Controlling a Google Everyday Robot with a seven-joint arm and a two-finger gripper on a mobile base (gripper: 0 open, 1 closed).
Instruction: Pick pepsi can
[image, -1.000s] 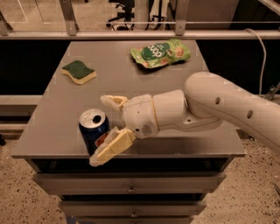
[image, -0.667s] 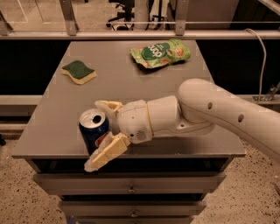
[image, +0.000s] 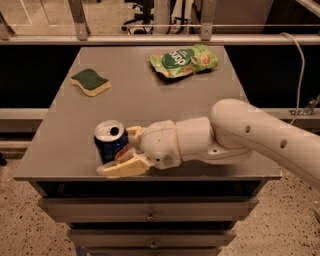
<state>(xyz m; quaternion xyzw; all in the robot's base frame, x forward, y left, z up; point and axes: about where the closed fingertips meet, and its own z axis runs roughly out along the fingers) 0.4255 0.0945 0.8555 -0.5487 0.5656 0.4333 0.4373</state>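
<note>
The pepsi can (image: 109, 143), dark blue with a silver top, stands tilted near the front left edge of the grey table (image: 150, 100). My gripper (image: 123, 151) reaches in from the right, low over the table. Its cream fingers sit on either side of the can: one finger (image: 133, 133) against the can's far right side, the other finger (image: 121, 167) against its near side at the table's front edge. The fingers press on the can, which still rests on the table.
A green and yellow sponge (image: 90, 81) lies at the back left. A green snack bag (image: 183, 60) lies at the back right. The white arm (image: 240, 137) crosses the table's front right. Drawers sit below the table top. A metal rail runs behind the table.
The gripper has stayed at the can. Its fingers have come together from a wide spread to both sides of the can. The can has tilted.
</note>
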